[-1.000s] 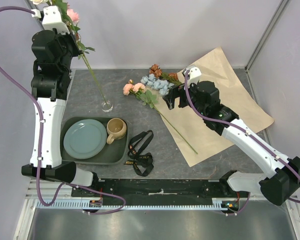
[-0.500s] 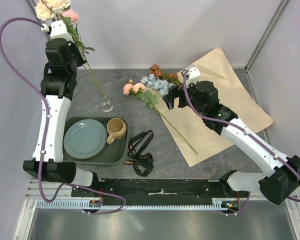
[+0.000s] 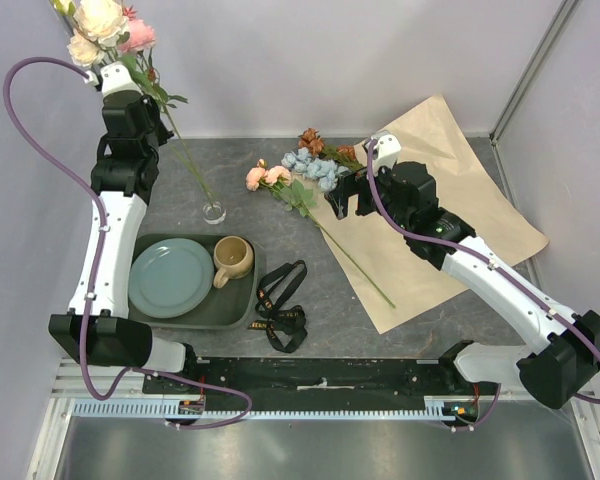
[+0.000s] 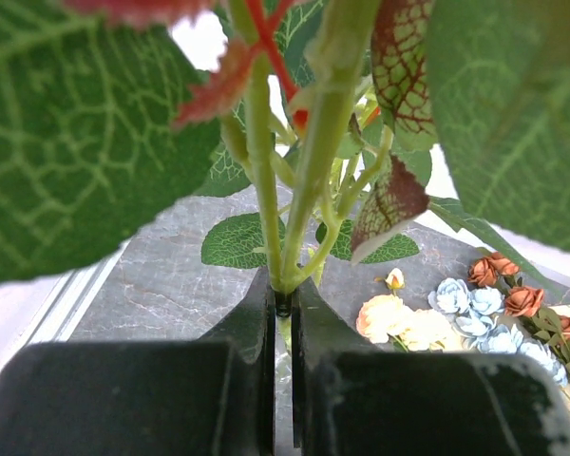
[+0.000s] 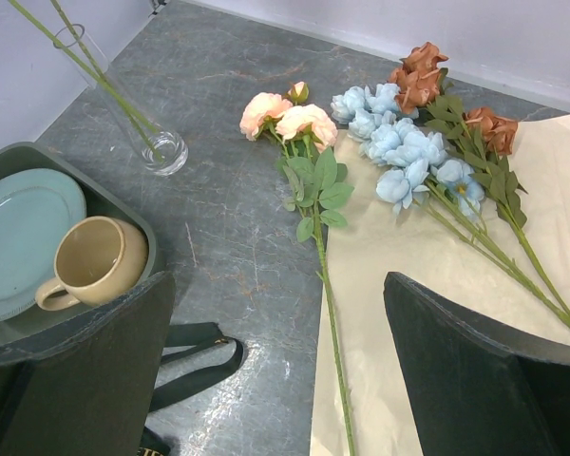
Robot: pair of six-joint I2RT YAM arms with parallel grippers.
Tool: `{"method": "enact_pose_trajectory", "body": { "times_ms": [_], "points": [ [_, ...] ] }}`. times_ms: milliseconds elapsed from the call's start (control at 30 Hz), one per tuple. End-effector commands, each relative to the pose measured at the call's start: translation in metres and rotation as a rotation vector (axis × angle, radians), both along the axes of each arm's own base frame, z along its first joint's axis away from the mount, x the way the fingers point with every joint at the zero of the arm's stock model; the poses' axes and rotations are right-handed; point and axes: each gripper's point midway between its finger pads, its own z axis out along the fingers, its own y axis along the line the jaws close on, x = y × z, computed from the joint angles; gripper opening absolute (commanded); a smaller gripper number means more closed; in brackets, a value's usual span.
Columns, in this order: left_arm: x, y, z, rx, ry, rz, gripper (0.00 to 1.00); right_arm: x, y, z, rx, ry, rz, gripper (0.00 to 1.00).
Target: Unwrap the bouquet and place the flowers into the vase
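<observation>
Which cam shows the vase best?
Right wrist: the vase is close, with its whole glass wall and the stems in it showing. Top external shows it small, beside the tray. Left wrist: leaves and fingers block it.

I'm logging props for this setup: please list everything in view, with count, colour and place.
vase: one, clear glass, on the table beyond the tray
held flowers: one spray, cream and pink, raised far left, stems down in the vase
peach flowers: one stem, peach-pink, lying mid-table
blue flowers: one bunch, light blue, stems across the paper
rust-brown flowers: one bunch, rust-brown, beside the blue
kraft paper: one sheet, tan, right
ribbon: one, black, centre front
tray: one, dark green, front left
plate: one, blue-grey, in tray
mug: one, tan, in tray
table: one, grey
left gripper: shut on the held flowers' stem
right gripper: open, empty
</observation>
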Motion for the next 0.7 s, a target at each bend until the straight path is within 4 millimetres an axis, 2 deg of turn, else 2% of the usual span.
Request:
{"method": "enact_pose_trajectory", "body": {
  "times_ms": [0, 133, 167, 233, 267, 667],
  "points": [
    [-0.002, 0.003, 0.014, -0.034, -0.076, 0.024, 0.02, 0.004, 0.003, 0.003, 0.018, -0.008, -0.007, 0.98],
    [0.001, 0.002, 0.005, -0.020, -0.071, 0.009, 0.02, 0.005, 0.004, 0.000, 0.014, -0.001, -0.007, 0.98],
    [0.002, 0.002, -0.002, -0.016, -0.059, 0.007, 0.02, 0.005, 0.004, -0.001, 0.014, 0.001, -0.006, 0.98],
    [0.001, 0.001, -0.002, -0.018, -0.076, 0.005, 0.02, 0.006, 0.004, -0.002, 0.015, 0.003, -0.008, 0.98],
    [0.001, 0.002, -0.009, -0.019, -0.067, 0.007, 0.02, 0.006, 0.005, -0.003, 0.014, 0.006, -0.006, 0.98],
    [0.009, -0.006, -0.025, -0.027, -0.054, -0.035, 0.02, 0.008, 0.006, -0.008, 0.008, 0.017, -0.007, 0.98]
  ]
}}
